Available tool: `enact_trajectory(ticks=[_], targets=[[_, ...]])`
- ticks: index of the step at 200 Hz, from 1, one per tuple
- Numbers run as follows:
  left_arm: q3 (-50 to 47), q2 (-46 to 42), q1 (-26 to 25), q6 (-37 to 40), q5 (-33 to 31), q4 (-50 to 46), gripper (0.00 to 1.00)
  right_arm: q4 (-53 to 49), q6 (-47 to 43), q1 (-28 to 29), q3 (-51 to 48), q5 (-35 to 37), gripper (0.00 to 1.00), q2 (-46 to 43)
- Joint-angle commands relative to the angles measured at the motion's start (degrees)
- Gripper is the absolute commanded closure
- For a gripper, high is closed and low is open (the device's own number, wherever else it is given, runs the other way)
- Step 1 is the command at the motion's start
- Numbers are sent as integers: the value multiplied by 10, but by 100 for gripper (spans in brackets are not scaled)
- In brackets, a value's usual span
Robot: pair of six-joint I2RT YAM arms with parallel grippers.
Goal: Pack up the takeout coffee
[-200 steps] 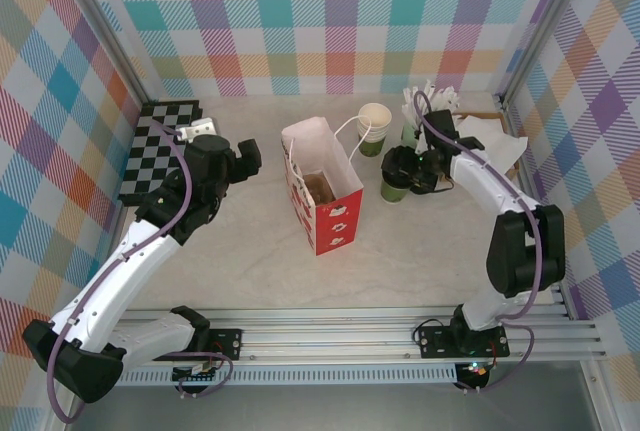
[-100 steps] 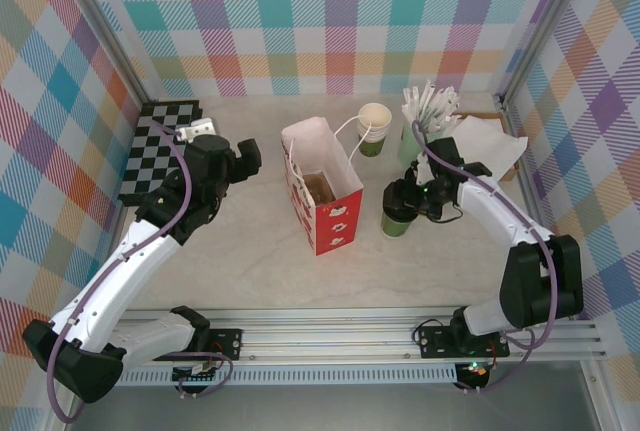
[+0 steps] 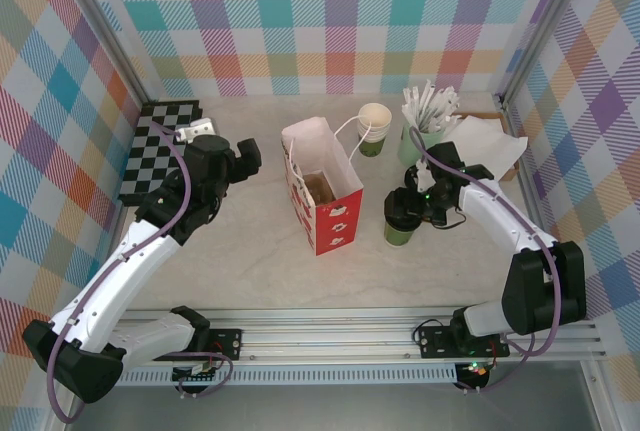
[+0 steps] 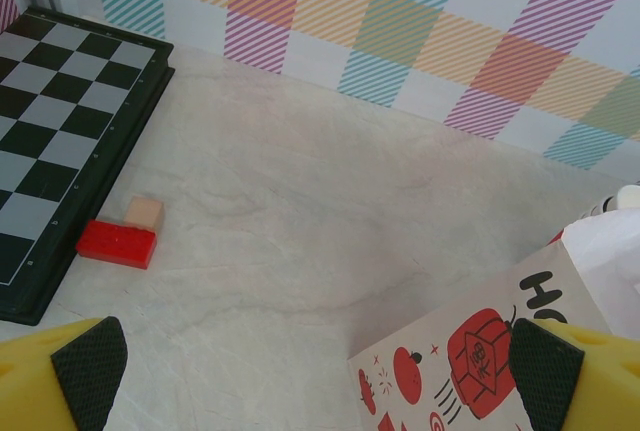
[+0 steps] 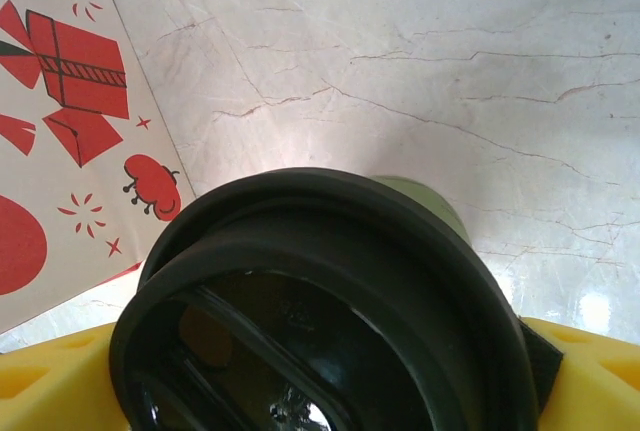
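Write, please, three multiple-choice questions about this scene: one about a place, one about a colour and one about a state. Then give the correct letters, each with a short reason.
1. Where is the lidded green cup relative to the paper bag?
A) inside it
B) beside it, between the fingers of the right gripper
C) lying on top of it

2. What colour is the long block at the edge of the chessboard?
A) blue
B) green
C) red

3. How is the left gripper?
A) open, with nothing between its fingers
B) shut on a cup
C) shut on a bag handle

Answers:
1 B: the top view shows the cup upright to the right of the bag, with a finger on each side.
2 C: the left wrist view shows a red block against the board's edge.
3 A: its two fingers stand far apart over bare table.
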Motion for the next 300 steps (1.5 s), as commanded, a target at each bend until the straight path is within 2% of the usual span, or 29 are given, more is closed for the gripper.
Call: enact_trajectory(ticks=[1,43,46,50,88,110,184,203,300], targets=[[-6,-3,9,-3,2,-5,0,-15,-14,4,6,3,9,-5],[-5,3,9,-3,4,-3,0,-33,-14,6,15,25,6,-11],[-5,3,9,-4,3,-2,0,-36,-13,7,17,27,1,-12],[-4,4,9,-3,4,-2,0,-41,-10,8,20,33,0,-13],[-4,7,9,-3,5,-3,0,-100,22,33,54,155,0,-17],[-3,8,9,-2,6,-2,0,-130,34,50,74,188,0,-9],[-4,1,9,-1,-2,-20,0,-205,68,78,146,182,0,49],[-7,-4,9,-2,-7,-26,0,-215,69,83,156,201,0,63],[-21,-26,9,-2,-23,-37,0,-201,79,95,177,191,0,77]])
